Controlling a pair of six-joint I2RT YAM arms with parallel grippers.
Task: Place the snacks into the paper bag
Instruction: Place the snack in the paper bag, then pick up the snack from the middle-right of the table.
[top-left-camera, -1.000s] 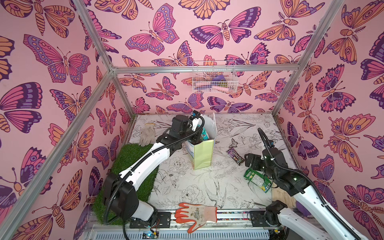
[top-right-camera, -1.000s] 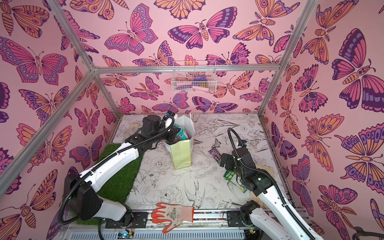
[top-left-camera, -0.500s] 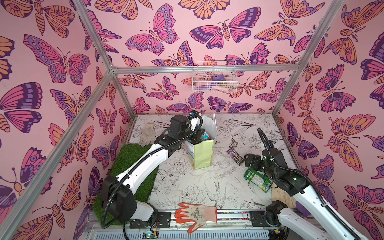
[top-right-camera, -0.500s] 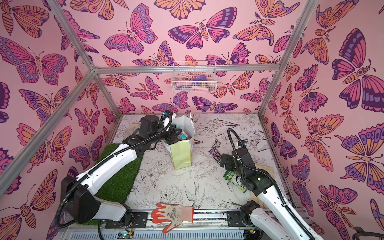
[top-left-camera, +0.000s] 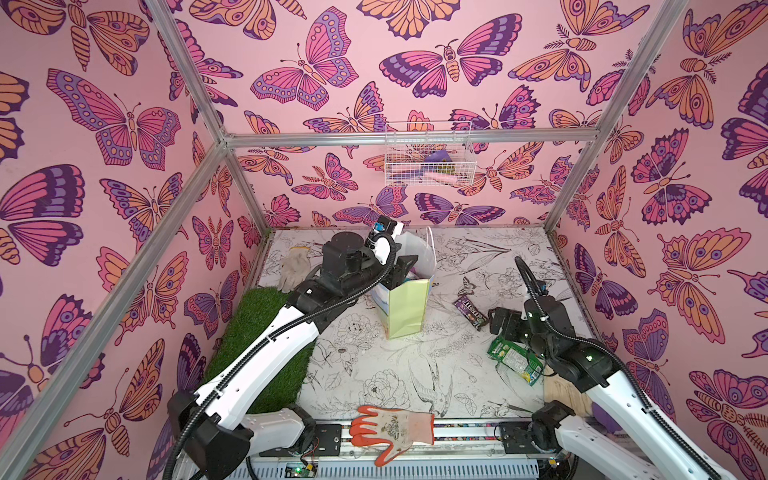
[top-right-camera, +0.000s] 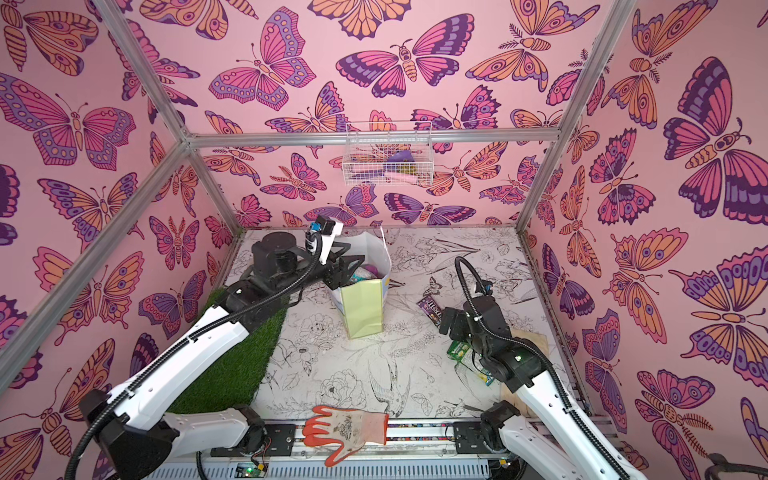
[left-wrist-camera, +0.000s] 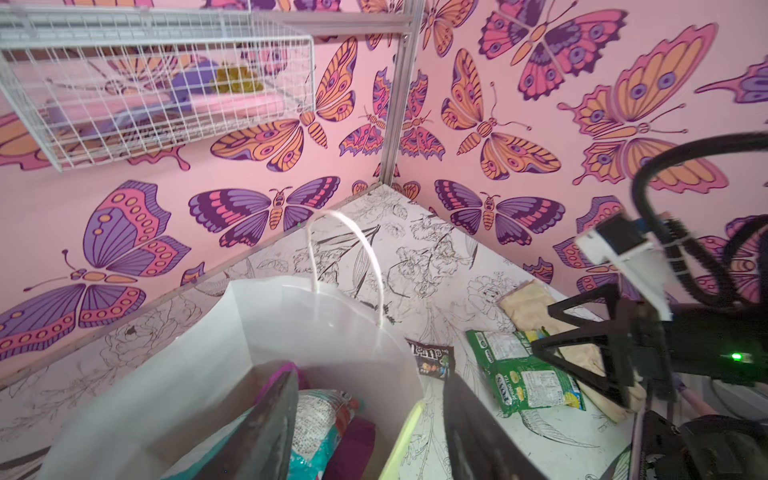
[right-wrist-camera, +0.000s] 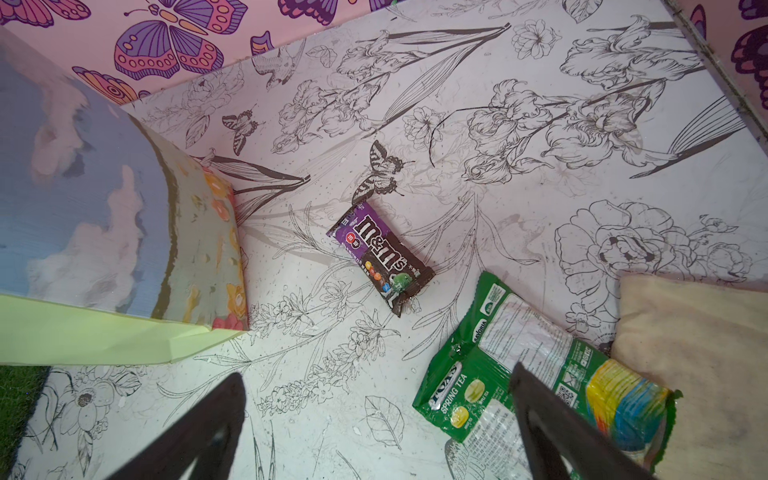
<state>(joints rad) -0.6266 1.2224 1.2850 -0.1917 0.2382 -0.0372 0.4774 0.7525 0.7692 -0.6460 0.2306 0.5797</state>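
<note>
Bag (top-left-camera: 405, 307): upright, mid-frame in both top views; teal pkt (left-wrist-camera: 320, 419) + purple pkt (left-wrist-camera: 353, 449) inside. L gripper (left-wrist-camera: 368, 386): jaws apart, empty, over mouth; lift straight up, avoid rim. R gripper (right-wrist-camera: 376, 374): wide, empty, above green pkt (right-wrist-camera: 478, 374), right of centre. M&M's (right-wrist-camera: 380, 257) btwn bag and green pkt.

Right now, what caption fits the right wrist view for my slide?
Open right gripper near the M&M's packet and green-and-yellow bag, both lying outside the paper bag.

Reaches the left arm (top-left-camera: 266, 353) far forward, left gripper (left-wrist-camera: 370, 419) tipped down, jaws parted, empty. Holds the right gripper (right-wrist-camera: 374, 419) low, jaws spread wide, elbow (top-left-camera: 582, 365) folded behind it.
</note>
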